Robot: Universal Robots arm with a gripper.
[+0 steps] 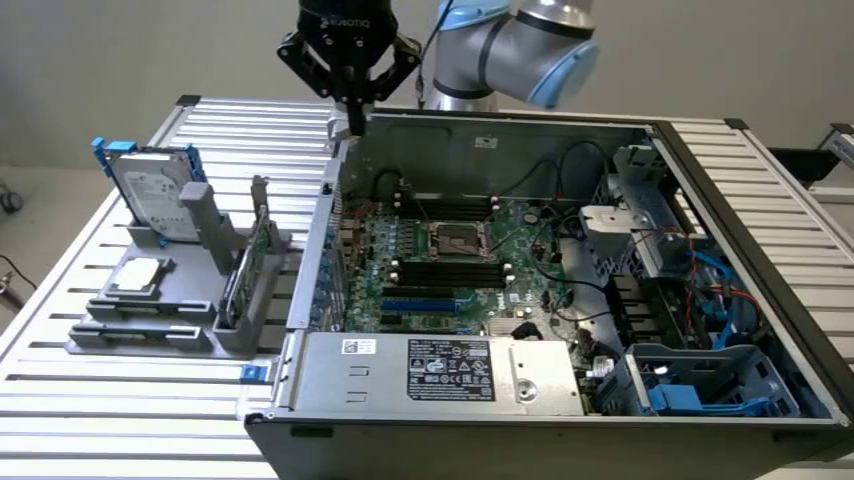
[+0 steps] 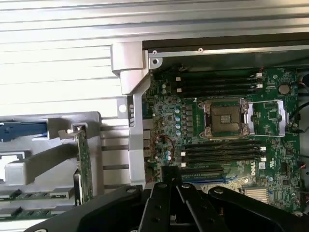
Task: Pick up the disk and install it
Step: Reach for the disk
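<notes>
Clenched, empty gripper [image 1: 356,120] hovers over the rim of the open computer case [image 1: 494,128]; the disk [image 1: 150,190] (lower part hidden behind its grey stand [image 1: 198,212]) stands well apart

Bright even light, glare on table [image 2: 58,67]

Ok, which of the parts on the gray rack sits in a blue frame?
The disk, the labelled silver drive standing upright; the square chip and the green card have no frame.
</notes>
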